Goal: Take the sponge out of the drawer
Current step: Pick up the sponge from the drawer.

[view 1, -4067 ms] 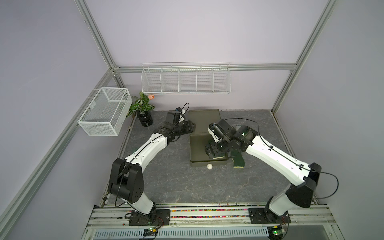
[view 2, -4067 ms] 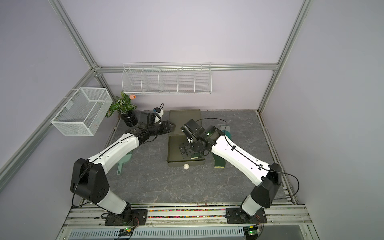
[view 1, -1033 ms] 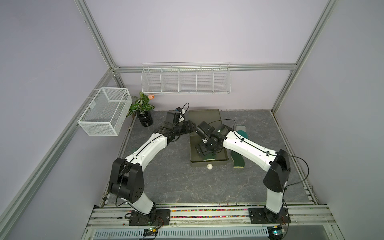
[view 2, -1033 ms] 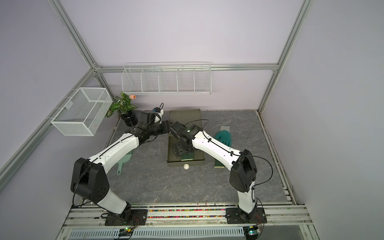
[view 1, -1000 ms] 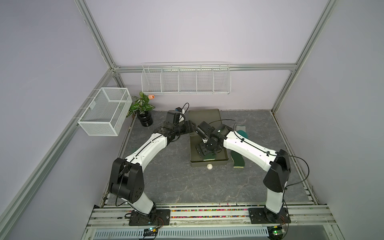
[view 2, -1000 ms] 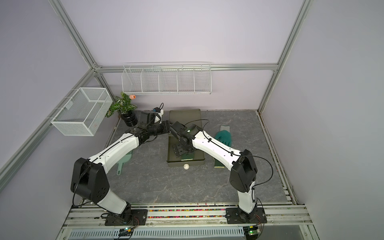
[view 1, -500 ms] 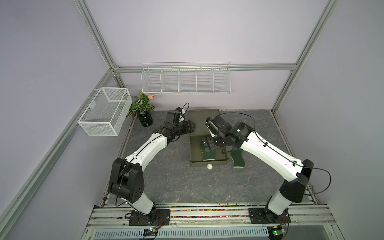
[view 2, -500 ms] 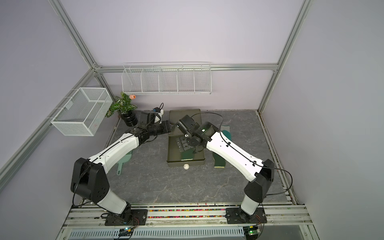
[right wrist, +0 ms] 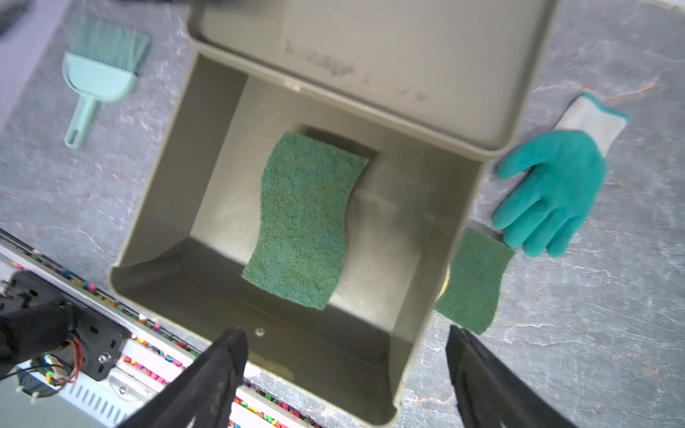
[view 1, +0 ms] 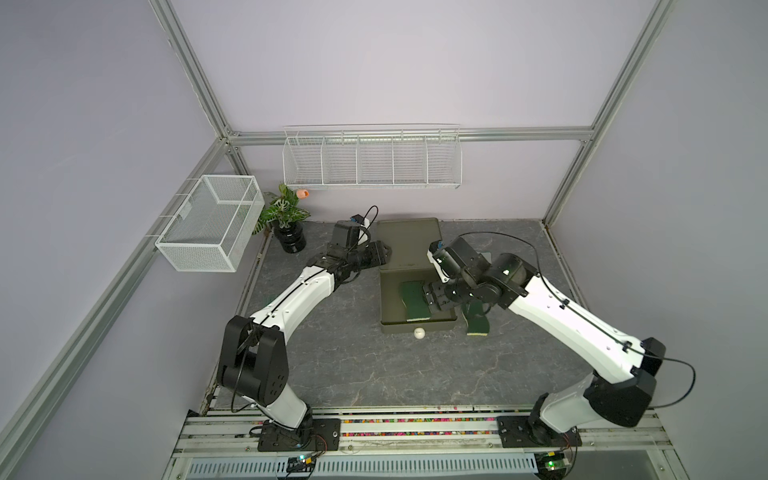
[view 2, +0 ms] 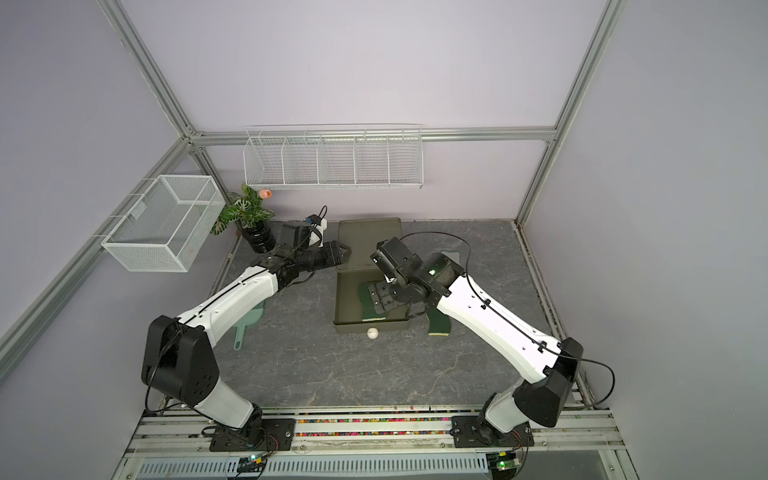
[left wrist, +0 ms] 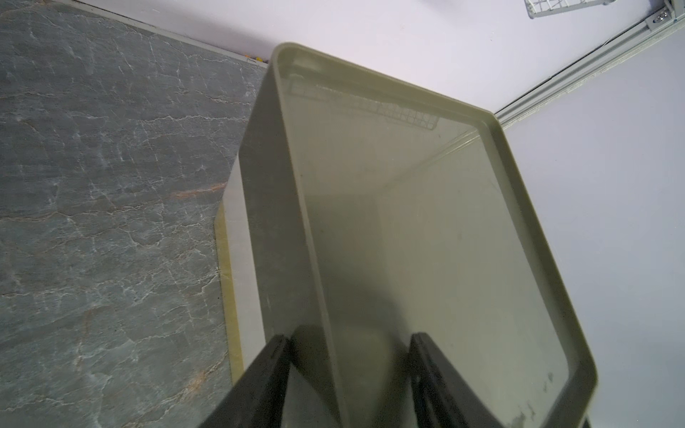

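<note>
Now, reading the top views as a dial with twelve o'clock at the back wall, you have the white knob [view 1: 419, 333] nearest you, at six o'clock on the front of the drawer [view 1: 389, 305], which stands open in front of its olive cabinet [view 1: 407, 239]. The sponge [right wrist: 304, 222] you are after lies green side up on the drawer floor, roughly in the middle and clear of the side walls. Your right gripper [right wrist: 346, 335] hangs over it with its fingers spread wide and nothing between them. In both top views it covers the sponge's three o'clock side. A second sponge [view 1: 478, 327] lies on the table [view 1: 353, 374] just outside the drawer's wall at four o'clock. A teal glove [right wrist: 548, 192] lies beyond it toward two o'clock, its fingertips close to that sponge. At nine o'clock, well apart from the drawer, a mint hand brush [view 2: 251, 322] lies partly hidden by your left arm [view 2: 232, 299]. Farther back, your left gripper [left wrist: 348, 335] sits at the cabinet's nine o'clock edge, fingers set narrow with the rim between them; you cannot tell whether they pinch it. At eleven o'clock stands a potted plant [view 1: 286, 216], with a wire basket [view 1: 208, 226] and a wire shelf [view 1: 372, 160] on the walls beyond.
</note>
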{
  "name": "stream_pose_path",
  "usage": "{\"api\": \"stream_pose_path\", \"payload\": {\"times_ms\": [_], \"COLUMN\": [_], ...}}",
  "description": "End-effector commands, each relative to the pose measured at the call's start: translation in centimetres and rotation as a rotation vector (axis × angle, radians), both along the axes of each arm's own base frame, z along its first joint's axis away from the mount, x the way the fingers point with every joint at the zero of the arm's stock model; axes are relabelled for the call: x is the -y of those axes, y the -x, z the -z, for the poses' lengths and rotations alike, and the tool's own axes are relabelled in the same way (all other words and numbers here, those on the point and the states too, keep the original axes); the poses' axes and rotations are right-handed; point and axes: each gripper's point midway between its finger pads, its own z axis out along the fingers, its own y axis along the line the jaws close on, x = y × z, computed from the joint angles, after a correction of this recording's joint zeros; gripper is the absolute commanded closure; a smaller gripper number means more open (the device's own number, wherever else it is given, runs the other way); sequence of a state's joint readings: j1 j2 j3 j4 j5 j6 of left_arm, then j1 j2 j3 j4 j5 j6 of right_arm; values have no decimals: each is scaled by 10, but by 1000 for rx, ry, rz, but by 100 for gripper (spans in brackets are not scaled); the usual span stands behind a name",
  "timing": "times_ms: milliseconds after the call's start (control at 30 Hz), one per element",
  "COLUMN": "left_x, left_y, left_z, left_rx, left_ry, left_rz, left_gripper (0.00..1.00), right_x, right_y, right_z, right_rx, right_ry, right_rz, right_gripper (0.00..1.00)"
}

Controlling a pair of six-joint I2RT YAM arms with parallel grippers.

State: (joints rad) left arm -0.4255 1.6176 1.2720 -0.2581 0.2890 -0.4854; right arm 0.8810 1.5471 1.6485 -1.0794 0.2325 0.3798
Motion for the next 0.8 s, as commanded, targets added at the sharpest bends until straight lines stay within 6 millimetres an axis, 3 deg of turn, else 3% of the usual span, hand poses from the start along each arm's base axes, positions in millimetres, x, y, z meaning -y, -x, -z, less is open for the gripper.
{"api": "stream_pose_path", "payload": {"times_ms": [0, 300, 367, 433, 500, 633, 733, 767], "left_x": [7, 8, 9, 8, 9, 9, 9, 9], "left_y": [7, 7, 7, 6, 7, 7, 6, 6], "left_z": [23, 26, 26, 26, 26, 27, 27, 27], "left_rx": [-75, -82, -80, -80, -81, -82, -82, -82], "left_ry": [-24, -27, -26, -26, -26, -29, -27, -26], "left_rz": [39, 43, 42, 42, 42, 44, 45, 45], "left_gripper": [44, 45, 44, 44, 44, 44, 44, 44], "right_x": [-18, -37, -40, -41, -41, -41, -44, -45], "right_y": [0, -11, -12, -13, -15, -16, -17, -17], "right_z": [17, 42, 44, 45, 45, 44, 45, 46], "right_rx": [-45, -87, -94, -93, -91, -84, -92, -96], "right_ry": [28, 65, 64, 62, 63, 66, 66, 69], "right_rz": [-43, -49, -52, -46, -41, -37, -45, -46], "right_gripper": [11, 11, 5, 30, 42, 38, 5, 2]}}
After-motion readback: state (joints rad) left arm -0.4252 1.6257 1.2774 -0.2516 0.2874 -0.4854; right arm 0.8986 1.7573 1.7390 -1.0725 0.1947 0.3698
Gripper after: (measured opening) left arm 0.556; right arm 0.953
